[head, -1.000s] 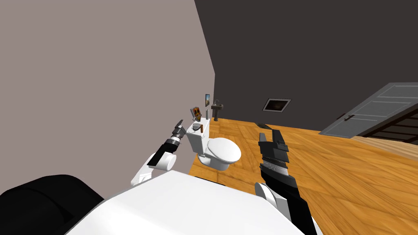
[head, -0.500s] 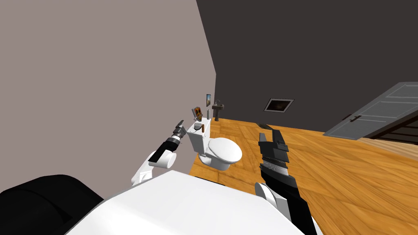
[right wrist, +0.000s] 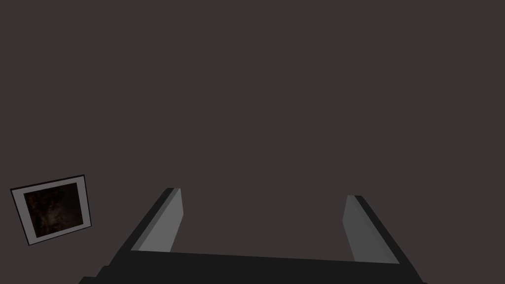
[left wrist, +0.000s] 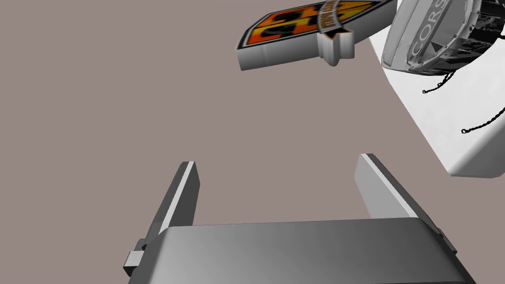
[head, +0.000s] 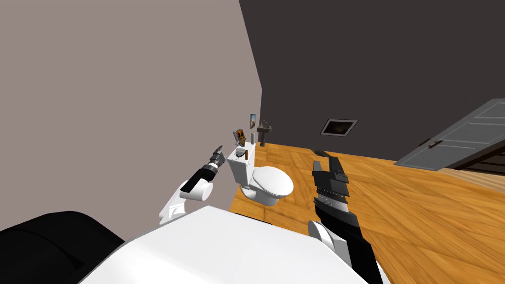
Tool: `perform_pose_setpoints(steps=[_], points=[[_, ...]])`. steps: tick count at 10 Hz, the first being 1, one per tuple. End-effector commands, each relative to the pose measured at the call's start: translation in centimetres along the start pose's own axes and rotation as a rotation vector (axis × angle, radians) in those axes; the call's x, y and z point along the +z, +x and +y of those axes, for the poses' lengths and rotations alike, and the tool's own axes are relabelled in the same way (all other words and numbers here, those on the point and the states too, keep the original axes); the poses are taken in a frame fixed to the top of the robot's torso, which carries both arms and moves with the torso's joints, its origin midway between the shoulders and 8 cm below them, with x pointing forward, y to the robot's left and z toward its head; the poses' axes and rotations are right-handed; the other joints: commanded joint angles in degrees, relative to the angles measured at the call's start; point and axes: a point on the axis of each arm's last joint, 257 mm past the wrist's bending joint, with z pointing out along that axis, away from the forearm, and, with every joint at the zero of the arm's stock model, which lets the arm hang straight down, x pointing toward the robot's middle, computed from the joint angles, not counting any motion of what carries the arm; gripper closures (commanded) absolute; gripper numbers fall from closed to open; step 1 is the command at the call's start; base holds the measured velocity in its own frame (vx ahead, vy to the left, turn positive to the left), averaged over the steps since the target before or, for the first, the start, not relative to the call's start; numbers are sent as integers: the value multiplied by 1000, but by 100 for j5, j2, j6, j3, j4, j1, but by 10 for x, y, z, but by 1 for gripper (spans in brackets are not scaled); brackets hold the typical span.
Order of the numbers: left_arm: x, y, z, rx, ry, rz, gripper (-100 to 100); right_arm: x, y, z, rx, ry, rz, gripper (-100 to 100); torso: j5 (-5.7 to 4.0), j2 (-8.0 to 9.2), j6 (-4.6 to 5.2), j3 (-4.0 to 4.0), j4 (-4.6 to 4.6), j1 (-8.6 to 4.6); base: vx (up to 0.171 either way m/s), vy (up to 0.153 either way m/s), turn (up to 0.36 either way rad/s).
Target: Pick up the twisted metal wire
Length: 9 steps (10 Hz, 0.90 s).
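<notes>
I'm on the approach. My left claw [left wrist: 277, 161], fingers apart and empty, points at the wall beside the toilet tank [left wrist: 468, 148]. The wire [left wrist: 444, 39], reeled with loose dark strands, sits on the tank lid, off to the claw's side. Next, I judge, swing over it and descend. The right claw [right wrist: 261, 193] hangs idle, fingers apart.

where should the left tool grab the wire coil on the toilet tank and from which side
Probably the round grey wire coil across its rim, not its thin dark loose strands, too fine to pinch. Bring the open left tool down from above the white toilet tank lid, staying clear of the orange badge-shaped plaque right beside the coil.
</notes>
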Motion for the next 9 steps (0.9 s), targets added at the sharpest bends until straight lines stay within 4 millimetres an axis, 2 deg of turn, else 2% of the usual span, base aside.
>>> perform_pose_setpoints(steps=[1,2,3,5,6,8,9], points=[[1,-2,6,-3,-35,-9,-100,0,0,0,0,0,0,0,0,0,0,0,0,0,-13,19,24],[1,-4,12,-3,-57,-14,-100,0,0,0,0,0,0,0,0,0,0,0,0,0,-7,8,-3],[4,-5,9,-8,-63,-18,-100,0,0,0,0,0,0,0,0,-1,1,-1,0,-3,-11,14,43],[3,-7,21,-8,-110,-29,-100,0,0,0,0,0,0,0,0,-1,1,-1,0,-1,-6,12,4],[5,-8,17,-14,-116,-32,-100,0,0,0,0,0,0,0,0,-2,1,-1,-1,-3,-5,14,33],[4,-11,30,-14,-164,-43,-100,0,0,0,0,0,0,0,0,-2,1,-1,-1,-2,-4,11,7],[6,-11,26,-20,-170,-45,-100,0,0,0,0,0,0,0,0,-3,1,-2,-1,-4,-1,16,23]])
